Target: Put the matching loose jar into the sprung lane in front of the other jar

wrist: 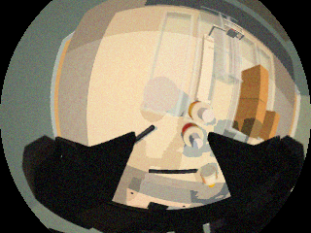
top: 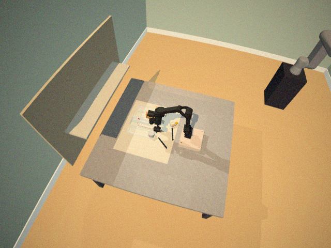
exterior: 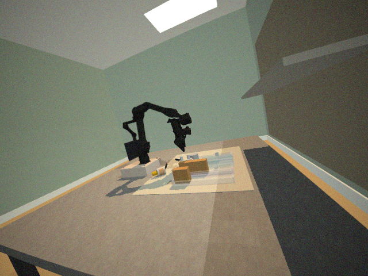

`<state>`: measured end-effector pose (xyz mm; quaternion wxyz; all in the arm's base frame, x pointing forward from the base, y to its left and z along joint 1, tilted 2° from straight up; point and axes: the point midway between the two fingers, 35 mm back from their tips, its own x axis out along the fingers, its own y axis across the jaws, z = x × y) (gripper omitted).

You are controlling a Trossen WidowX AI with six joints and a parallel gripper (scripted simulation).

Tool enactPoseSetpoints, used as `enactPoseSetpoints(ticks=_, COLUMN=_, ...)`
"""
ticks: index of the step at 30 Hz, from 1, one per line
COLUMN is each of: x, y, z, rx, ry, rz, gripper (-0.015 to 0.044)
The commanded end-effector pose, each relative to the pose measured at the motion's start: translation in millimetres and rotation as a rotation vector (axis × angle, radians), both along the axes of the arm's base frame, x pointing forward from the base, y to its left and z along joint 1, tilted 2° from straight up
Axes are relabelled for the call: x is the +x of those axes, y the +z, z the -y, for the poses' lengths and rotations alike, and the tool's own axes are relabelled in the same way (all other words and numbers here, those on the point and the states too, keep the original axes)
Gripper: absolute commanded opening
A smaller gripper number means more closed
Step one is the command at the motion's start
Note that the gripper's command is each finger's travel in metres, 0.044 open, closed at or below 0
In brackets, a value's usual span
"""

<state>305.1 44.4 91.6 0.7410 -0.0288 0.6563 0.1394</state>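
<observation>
My gripper is open and empty, pointing down above the cream mat. In the wrist view a white jar with a yellow band and a white jar with a red band stand close together near the right fingertip. Another white jar with a yellow end lies on its side near the robot base. Clear lane walls run away at the top of the wrist view, with a small dark part at the far end. The jar inside the sprung lane and the pusher plate cannot be made out clearly.
Orange-brown boxes stand at the right of the lanes in the wrist view. A pale grey cylinder stands left of the jars. Two black sticks lie nearby.
</observation>
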Motion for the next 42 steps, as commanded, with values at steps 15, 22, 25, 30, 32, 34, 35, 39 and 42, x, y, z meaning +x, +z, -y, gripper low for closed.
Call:
enactPoseSetpoints(ticks=15, x=-14, y=-28, z=42, rx=-0.117, ry=-0.209, rz=-0.088, gripper=0.044)
enactPoseSetpoints(ticks=22, x=-13, y=-47, z=41, rx=-0.117, ry=-0.209, rz=-0.088, gripper=0.044)
enactPoseSetpoints(ticks=25, x=-13, y=-48, z=41, rx=-0.117, ry=-0.209, rz=-0.088, gripper=0.044)
enactPoseSetpoints(ticks=30, x=-12, y=-55, z=41, rx=-0.117, ry=-0.209, rz=-0.088, gripper=0.044)
enactPoseSetpoints(ticks=32, x=-12, y=-58, z=41, rx=-0.116, ry=-0.209, rz=-0.088, gripper=0.044)
enactPoseSetpoints(ticks=34, x=-12, y=-61, z=41, rx=-0.116, ry=-0.209, rz=-0.088, gripper=0.044)
enactPoseSetpoints(ticks=35, x=-12, y=-63, z=41, rx=-0.116, ry=-0.209, rz=-0.088, gripper=0.044)
enactPoseSetpoints(ticks=39, x=-12, y=-70, z=40, rx=-0.116, ry=-0.209, rz=-0.088, gripper=0.044)
enactPoseSetpoints(ticks=42, x=-12, y=-74, z=40, rx=-0.116, ry=-0.209, rz=-0.088, gripper=0.044)
